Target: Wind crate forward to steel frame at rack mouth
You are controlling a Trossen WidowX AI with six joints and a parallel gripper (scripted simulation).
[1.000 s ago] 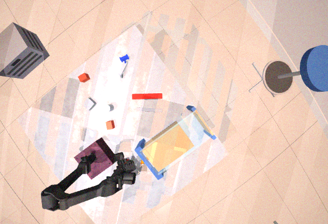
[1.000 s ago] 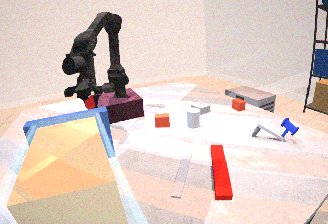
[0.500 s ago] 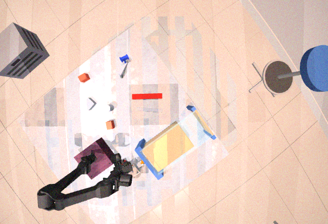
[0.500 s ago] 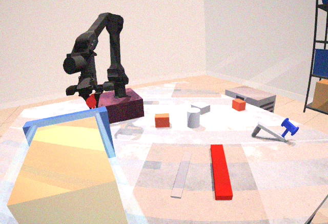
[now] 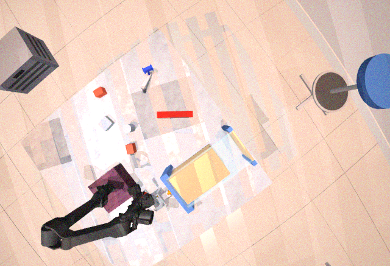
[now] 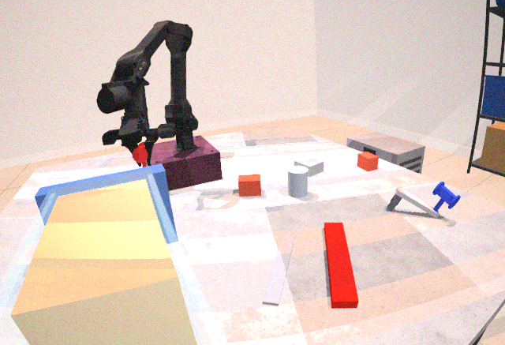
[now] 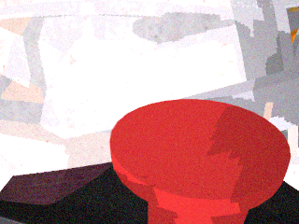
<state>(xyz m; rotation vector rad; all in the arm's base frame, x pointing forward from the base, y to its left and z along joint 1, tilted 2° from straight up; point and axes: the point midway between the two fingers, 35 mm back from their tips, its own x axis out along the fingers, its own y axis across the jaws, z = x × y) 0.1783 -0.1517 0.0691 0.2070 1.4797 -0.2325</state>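
A: What does the gripper (image 6: 140, 154) hold?

B: It is clamped on the red knob (image 7: 200, 149) of the winch handle, which fills the wrist view. In the exterior view the knob hangs under the claw, just to the left of the dark purple base block (image 6: 191, 162) and just behind the far bar of the blue steel frame (image 6: 102, 180).

A: And the crate?

B: The crate (image 5: 200, 175) lies flat inside the clear guard cubby (image 5: 233, 159). Its long axis points toward the claw, and its front is very close to the frame; I cannot tell if it touches.

A: So which relation matters?

B: The crate lies to the right of the claw in the top view. I think the winding is nearly done.

A: Other things?

B: A red bar (image 6: 340, 264), two orange blocks, a grey cylinder (image 6: 298, 181) and a blue spool tool (image 6: 447, 196) lie well apart, at the right.
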